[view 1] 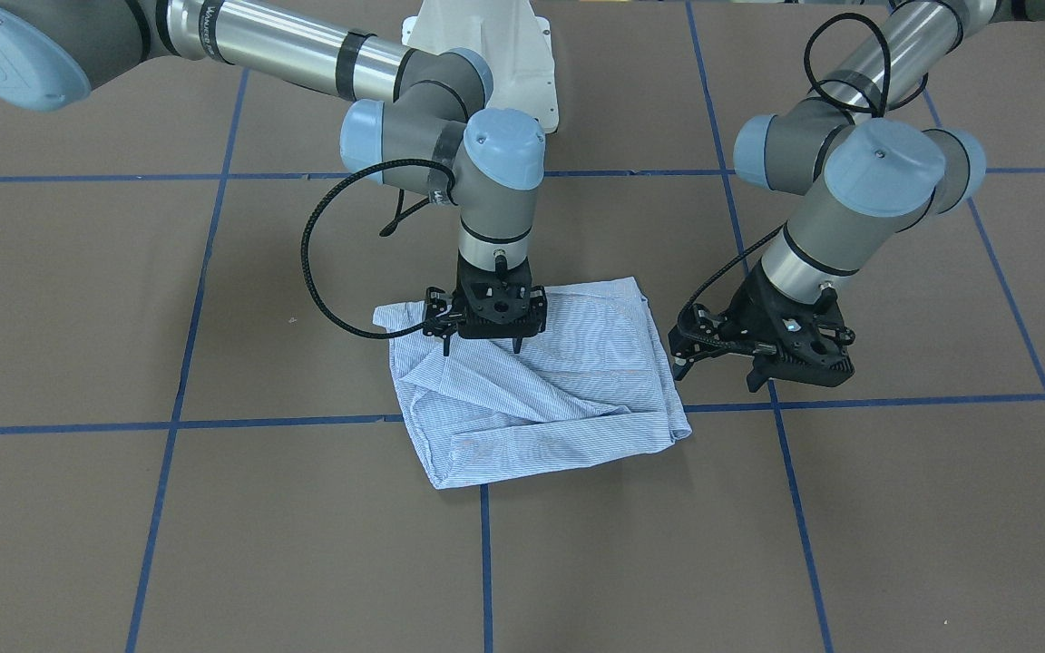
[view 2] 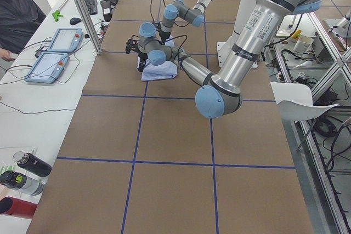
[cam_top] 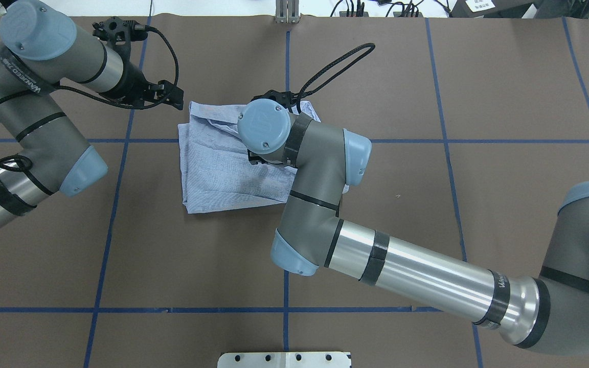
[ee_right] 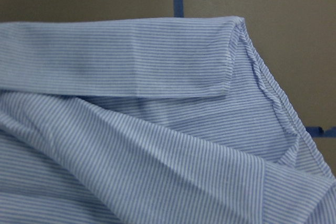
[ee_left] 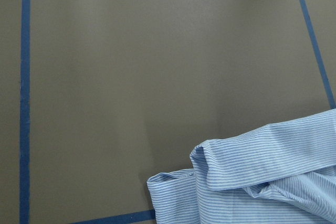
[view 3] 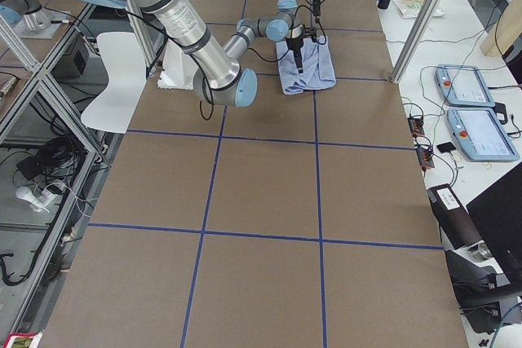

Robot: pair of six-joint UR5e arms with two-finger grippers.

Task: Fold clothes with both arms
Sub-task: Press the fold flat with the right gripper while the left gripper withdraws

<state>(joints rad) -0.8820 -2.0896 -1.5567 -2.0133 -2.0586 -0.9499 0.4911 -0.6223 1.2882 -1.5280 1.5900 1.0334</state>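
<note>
Blue-and-white striped shirt: lies folded into a rumpled, slightly skewed block on the brown table, across one of the blue tape lines.
Long axis: easy to call. The block looks oblong, clearly longer from the robot's left to its right.
Right gripper: points down at a tilt over the shirt's right half, toward the robot-side edge. Its fingers are spread with the tips at or just above the cloth, and I see no fabric pinched between them.
Left gripper: tilted, off the cloth just beside the shirt's left edge, fingers parted and carrying nothing.
Nearer arm: the right, already above the fabric. The left has the shirt lying to its inner side and, I judge, must come in sideways to reach that edge.
Front-facing view: the only one that shows both sets of fingers clearly.
Overhead view: the right arm's own wrist hides its fingers, though the shirt's outline and the left gripper at its far left corner read well.
Left wrist camera: mostly bare table, with a shirt corner low on the right.
Right wrist camera: filled with cloth, a folded band and a seam, no fingers in sight.
</note>
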